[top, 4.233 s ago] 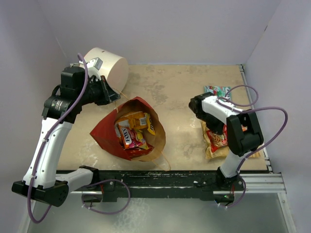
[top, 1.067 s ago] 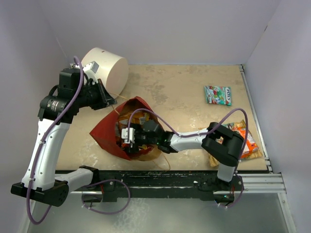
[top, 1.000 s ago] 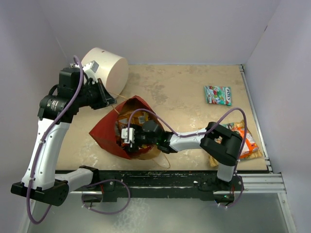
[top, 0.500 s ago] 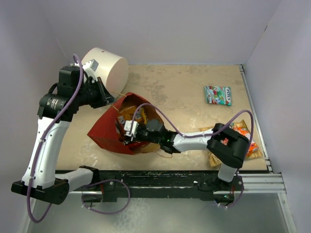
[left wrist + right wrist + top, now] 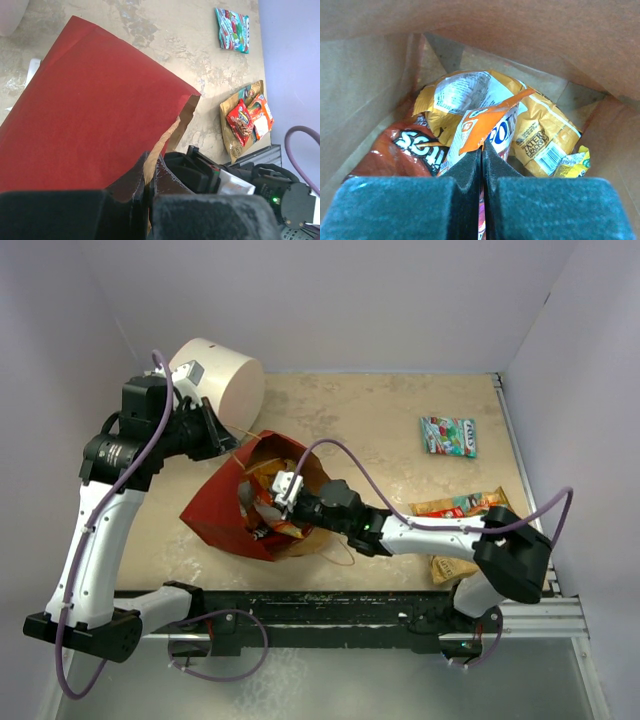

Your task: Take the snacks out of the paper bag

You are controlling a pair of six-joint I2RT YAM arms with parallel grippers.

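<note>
The paper bag (image 5: 213, 515), red outside and brown inside, lies tilted with its mouth facing right. My left gripper (image 5: 232, 447) is shut on its handle; in the left wrist view the brown paper handle (image 5: 159, 145) runs between the closed fingers. My right gripper (image 5: 275, 505) reaches into the mouth. In the right wrist view it (image 5: 482, 150) is shut on an orange packet (image 5: 487, 122). More snacks lie deeper inside: a red-brown packet (image 5: 402, 147) on the left, a tan one (image 5: 542, 130) on the right and a small yellow one (image 5: 572, 162).
A teal-green packet (image 5: 448, 436) lies at the back right of the table. Orange, red and tan packets (image 5: 462, 508) lie by the right arm's base. A white cylinder drum (image 5: 215, 375) lies behind the bag, close to the left arm. Purple walls close in the table.
My right gripper has shut on the orange packet inside the bag. The right arm has drawn back toward the right. The left gripper keeps its hold on the handle.
</note>
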